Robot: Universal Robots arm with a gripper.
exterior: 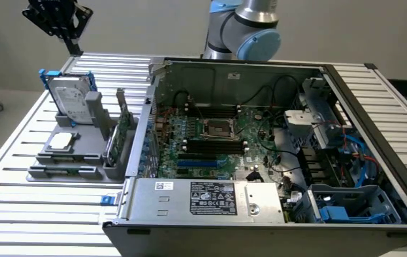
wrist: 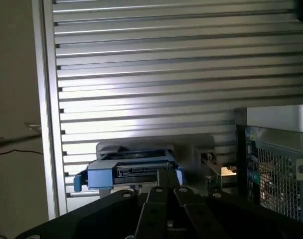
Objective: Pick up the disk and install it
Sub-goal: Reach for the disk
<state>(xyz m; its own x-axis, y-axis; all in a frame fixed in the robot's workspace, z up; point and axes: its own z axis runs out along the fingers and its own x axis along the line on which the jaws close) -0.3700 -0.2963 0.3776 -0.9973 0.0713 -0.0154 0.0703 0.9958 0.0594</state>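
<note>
Nearest the outside camera is the power supply, a grey box with a white label along the lower edge of the open case. A blue bay sits in the case's lower right corner, with blue cables looping just above it.

The disk is well apart from all that, at the left of the frame. It stands upright in a grey holder on the slatted table, with its blue frame showing round the edges. A small silver chip lies flat lower down on the holder. A green card stands on edge between the disk and the case wall.

The gripper hangs in the upper left corner, above and a little behind the disk and clear of it. From the wrist view the gripper has its fingers pressed together on nothing, pointing toward the disk seen edge-on.

What worries me is those closed fingers. If they came down like that, I reckon they would knock the disk's top edge and tip it in its slot. A grip set off-centre could catch the holder's upright post beside the disk. Over at the bay, the loose blue cables look ready to snag a carried disk, and a tilted frame would likely jam.
</note>
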